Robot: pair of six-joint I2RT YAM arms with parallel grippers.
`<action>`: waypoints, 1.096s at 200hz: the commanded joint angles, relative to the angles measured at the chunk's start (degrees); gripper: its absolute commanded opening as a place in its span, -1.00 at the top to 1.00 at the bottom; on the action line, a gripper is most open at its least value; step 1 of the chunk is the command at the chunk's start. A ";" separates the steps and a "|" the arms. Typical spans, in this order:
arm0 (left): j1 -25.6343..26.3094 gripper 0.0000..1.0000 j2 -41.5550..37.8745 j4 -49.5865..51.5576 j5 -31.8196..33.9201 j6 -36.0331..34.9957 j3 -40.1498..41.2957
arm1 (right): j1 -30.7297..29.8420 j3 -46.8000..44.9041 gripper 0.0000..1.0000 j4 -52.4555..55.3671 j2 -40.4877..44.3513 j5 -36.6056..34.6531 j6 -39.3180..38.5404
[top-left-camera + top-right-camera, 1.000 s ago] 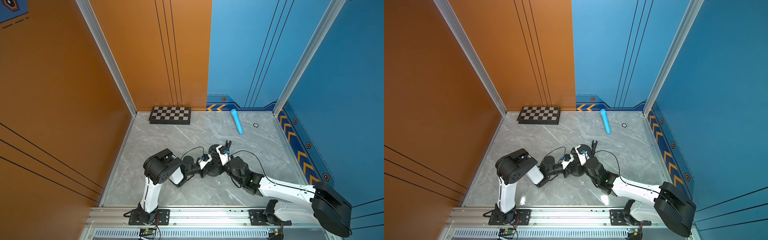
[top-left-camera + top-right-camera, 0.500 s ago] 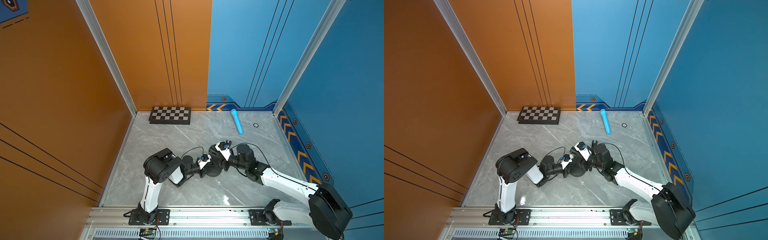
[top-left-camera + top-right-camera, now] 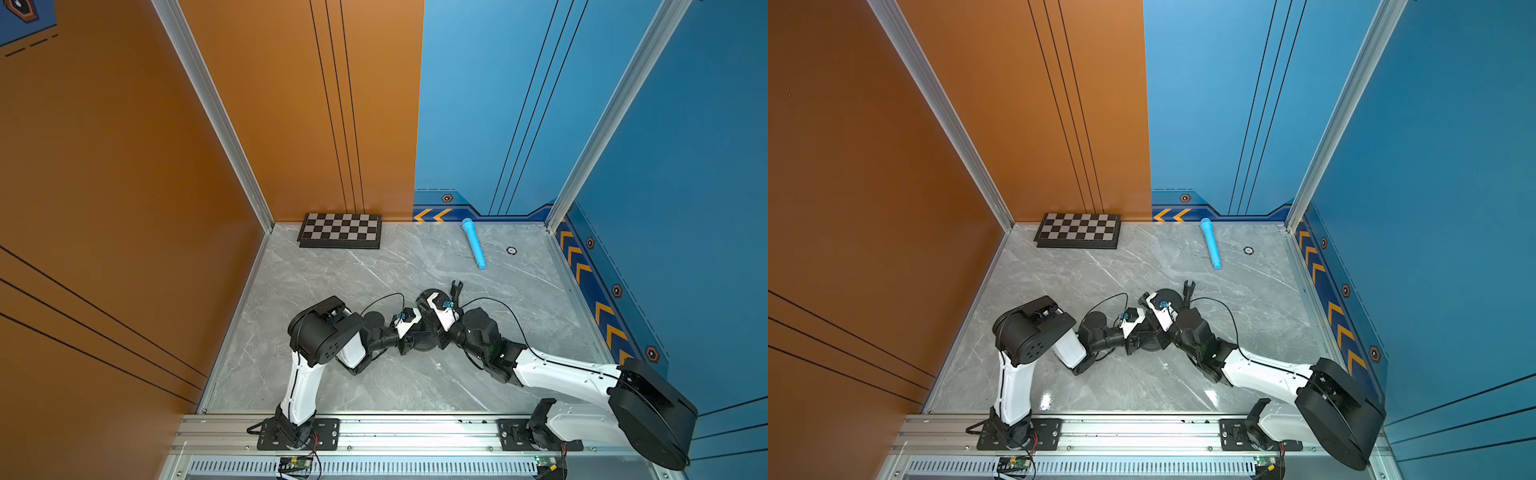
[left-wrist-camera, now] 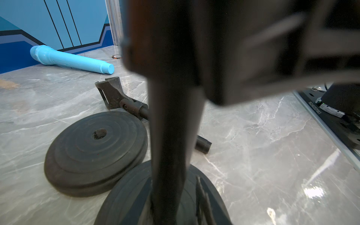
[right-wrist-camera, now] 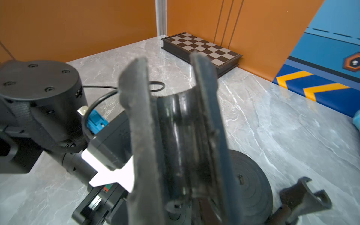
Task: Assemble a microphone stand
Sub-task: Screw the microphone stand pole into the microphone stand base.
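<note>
Stand bases [image 4: 93, 153] [image 4: 126, 198] two; clip pole [image 4: 132, 106] one; blue microphone [image 4: 72, 59] one; right jaws closed; left jaws partly open

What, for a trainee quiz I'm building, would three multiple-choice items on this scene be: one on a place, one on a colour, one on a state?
1. Where is the chessboard?
A) at the foot of the orange wall
B) beside the front rail
C) under the right arm

2. What colour is the microphone?
A) red
B) light blue
C) white

3. How is the microphone placed?
A) standing in its clip
B) held in a gripper
C) lying on the table

Answers: 1 A, both top views show it at the base of that wall; 2 B, its whole body is light blue; 3 C, it lies flat with nothing touching it.
</note>
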State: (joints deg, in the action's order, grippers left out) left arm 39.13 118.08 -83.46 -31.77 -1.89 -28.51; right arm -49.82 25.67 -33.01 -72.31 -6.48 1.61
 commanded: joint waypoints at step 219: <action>0.31 0.17 1.93 2.60 2.49 3.49 -0.38 | 11.85 6.84 0.31 13.48 2.42 25.11 -9.83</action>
State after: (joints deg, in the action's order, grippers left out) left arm 39.55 118.85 -82.91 -30.61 0.73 -29.02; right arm -36.82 32.53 -13.02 -69.28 22.55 -9.47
